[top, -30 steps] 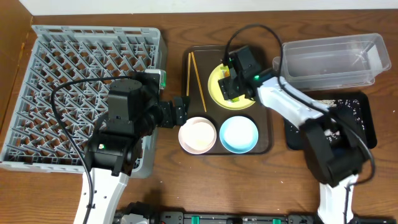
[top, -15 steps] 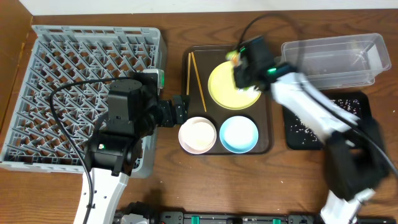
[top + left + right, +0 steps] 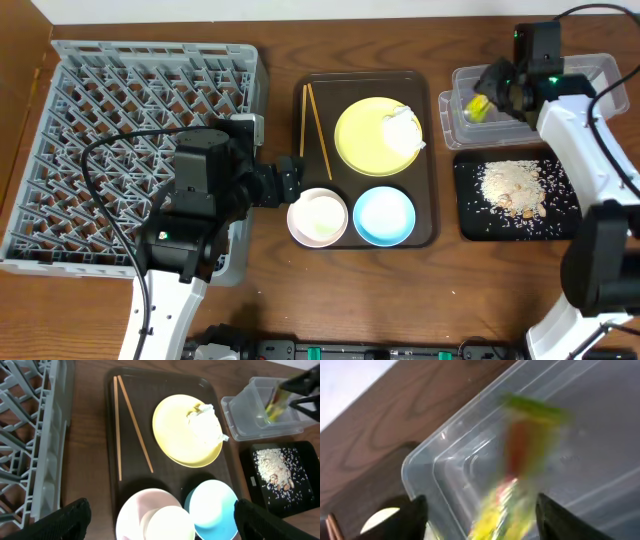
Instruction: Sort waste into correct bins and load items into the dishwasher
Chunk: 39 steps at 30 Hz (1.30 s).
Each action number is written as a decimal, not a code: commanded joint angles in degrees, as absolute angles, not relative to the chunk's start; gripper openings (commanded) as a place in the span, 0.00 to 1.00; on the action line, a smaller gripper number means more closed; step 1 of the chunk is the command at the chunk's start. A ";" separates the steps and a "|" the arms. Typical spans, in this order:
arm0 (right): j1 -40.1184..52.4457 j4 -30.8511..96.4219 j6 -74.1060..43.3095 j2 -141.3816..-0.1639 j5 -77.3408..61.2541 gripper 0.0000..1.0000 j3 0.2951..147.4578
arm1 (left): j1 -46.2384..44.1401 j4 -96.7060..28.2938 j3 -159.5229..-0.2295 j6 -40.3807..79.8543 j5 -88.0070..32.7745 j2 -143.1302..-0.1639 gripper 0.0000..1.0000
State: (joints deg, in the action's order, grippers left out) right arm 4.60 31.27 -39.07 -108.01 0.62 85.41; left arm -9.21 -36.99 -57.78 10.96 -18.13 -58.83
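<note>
The right gripper point(image 3: 489, 93) is held over the left end of the clear tub point(image 3: 585, 72), which is set at the far right of the table point(image 3: 350, 300). In the right wrist view its jaws are seen spread apart, and the green snack wrapper point(image 3: 520, 460) is shown between them as a blurred streak of green, red and yellow above the tub's floor; whether the wrapper is touched by either finger cannot be told. The black tray point(image 3: 470, 218) is placed just in front of the tub, and a beige crumb heap point(image 3: 512, 187) is spread on it. The brown serving tray point(image 3: 434, 160) is set in the middle of the table. On it the pale yellow plate point(image 3: 362, 140) is found at the back, with the crumpled white tissue point(image 3: 402, 130) lying on its right side. The two chopsticks point(image 3: 315, 125) are laid just left of the plate, close together at the far end and splayed toward the front. The pinkish-white bowl point(image 3: 318, 218) and the light blue bowl point(image 3: 384, 215) are set side by side at the tray's front. The left gripper point(image 3: 292, 172) is held at the tray's left edge, just above the pinkish-white bowl, with its jaws spread wide and nothing gripped. The grey dish rack point(image 3: 100, 120) is placed at the left of the table, and no dishes are seen in it.
</note>
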 commanded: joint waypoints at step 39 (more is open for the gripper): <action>22.55 25.17 -20.47 -111.50 -2.68 0.01 85.52 | -9.06 -39.88 -58.83 11.94 -26.57 -59.05 0.92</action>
